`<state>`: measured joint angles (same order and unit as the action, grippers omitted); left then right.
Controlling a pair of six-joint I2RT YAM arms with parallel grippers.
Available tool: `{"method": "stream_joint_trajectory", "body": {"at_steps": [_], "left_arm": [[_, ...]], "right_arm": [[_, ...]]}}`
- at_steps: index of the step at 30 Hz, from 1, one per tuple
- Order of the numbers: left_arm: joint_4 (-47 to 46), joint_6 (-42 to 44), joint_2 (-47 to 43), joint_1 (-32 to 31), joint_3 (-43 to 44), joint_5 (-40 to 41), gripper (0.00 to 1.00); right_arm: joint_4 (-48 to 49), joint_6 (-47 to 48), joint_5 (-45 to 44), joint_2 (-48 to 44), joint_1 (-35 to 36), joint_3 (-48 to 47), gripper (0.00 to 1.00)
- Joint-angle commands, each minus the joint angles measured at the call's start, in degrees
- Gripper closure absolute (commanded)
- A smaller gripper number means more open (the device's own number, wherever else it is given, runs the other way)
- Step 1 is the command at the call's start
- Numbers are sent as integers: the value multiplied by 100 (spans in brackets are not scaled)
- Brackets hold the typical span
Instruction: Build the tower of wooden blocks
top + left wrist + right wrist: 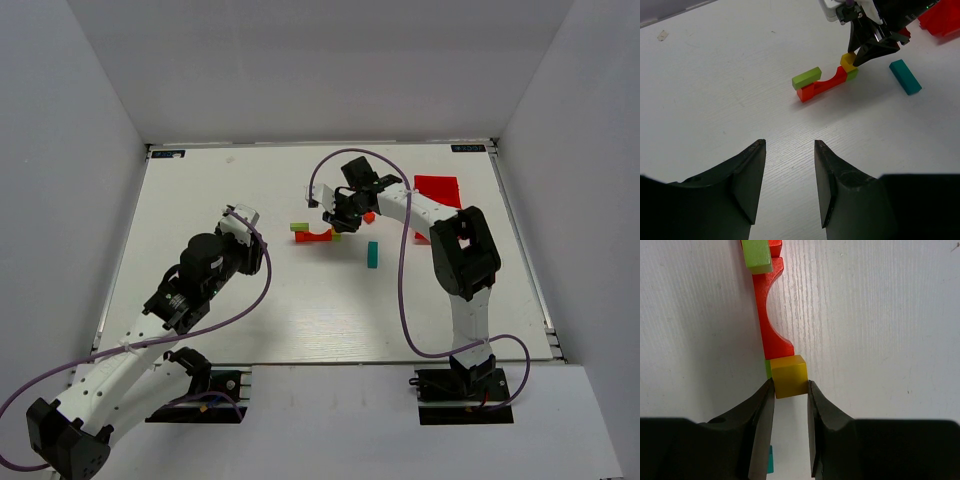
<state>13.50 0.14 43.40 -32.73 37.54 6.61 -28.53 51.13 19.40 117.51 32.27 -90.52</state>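
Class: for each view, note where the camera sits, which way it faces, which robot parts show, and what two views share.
Top external: above, behind the robot, looking down on the table; left arm and right arm show.
Left wrist: on its arm, facing forward at the red arch; open left jaws.
Right wrist: facing straight down; right jaws grip the yellow cube.
Shared: both wrist views show arch and cube.

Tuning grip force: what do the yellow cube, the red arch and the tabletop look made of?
Yellow cube: probably painted wood, with a flat opaque colour, crisp edges and no gloss.
Red arch: same look, with a matte red coat and a cleanly cut curve.
Tabletop: white with fine parallel grain lines and low sheen. It could be laminate or painted board; I can't tell which.
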Motion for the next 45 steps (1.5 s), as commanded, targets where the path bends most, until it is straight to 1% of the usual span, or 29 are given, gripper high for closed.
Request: {"method": "stream_joint_trajectory", "body": {"at_steps": [1, 5, 6, 8, 10, 11, 13, 15, 16, 17, 18, 20, 21, 25, 29, 35, 38, 41, 43, 45], "left_arm": [[-5, -5, -24, 12, 43, -20, 46], [-5, -5, -24, 12, 43, -20, 46], [-5, -5, -24, 12, 43, -20, 46], [-5, -5, -24, 12, 43, -20, 46], [-5, -5, -24, 12, 43, -20, 46], [-5, -5, -24, 12, 43, -20, 46], [-5, -5, -24, 12, 43, -20, 46], [-5, -5, -24, 12, 43, -20, 46], [-5, -5, -24, 12, 43, -20, 46], [-5, -5, -24, 12, 43, -20, 46], [-5, -5, -24, 12, 43, -20, 46], [-5, -5, -24, 12, 43, -20, 46], [-5, -5, -24, 12, 43, -20, 46], [-5, -5, -24, 12, 43, -20, 46], [-5, -5, -24, 12, 43, -20, 46], [-5, -5, -24, 12, 43, -20, 46], [-5, -5, -24, 12, 43, -20, 46], [-5, -5, -24, 12, 43, -20, 46], [-5, -5, -24, 12, 43, -20, 46], [-5, -5, -24, 12, 43, -20, 46]], "right_arm": [[85, -69, -6, 17, 16, 8, 68], [67, -77, -24, 17, -28, 26, 65], [76, -69, -15, 17, -2, 34, 61], [67, -60, -15, 17, -10, 26, 61], [67, -42, -24, 0, 16, 43, 57], [59, -51, -32, 17, 7, 43, 57], [50, -42, -24, 8, -2, 43, 51], [50, -42, -15, 0, 7, 61, 50], [50, -33, -6, 17, 7, 52, 45], [50, -42, -6, 0, -2, 43, 45], [41, -42, -6, -9, -2, 52, 43], [50, -51, 3, -9, 7, 52, 19], [67, -51, 3, -18, -2, 61, 10], [137, -60, 46, -79, -19, 105, 10], [138, -42, 64, -334, -37, 210, 10], [225, -60, -24, -1011, -177, 333, 10], [322, -86, 46, -1546, -335, 483, 10], [410, -165, 64, -1776, -528, 597, 10], [498, -453, -14, -1758, -661, 659, 10], [647, -928, -260, -1513, -792, 562, 10]]}}
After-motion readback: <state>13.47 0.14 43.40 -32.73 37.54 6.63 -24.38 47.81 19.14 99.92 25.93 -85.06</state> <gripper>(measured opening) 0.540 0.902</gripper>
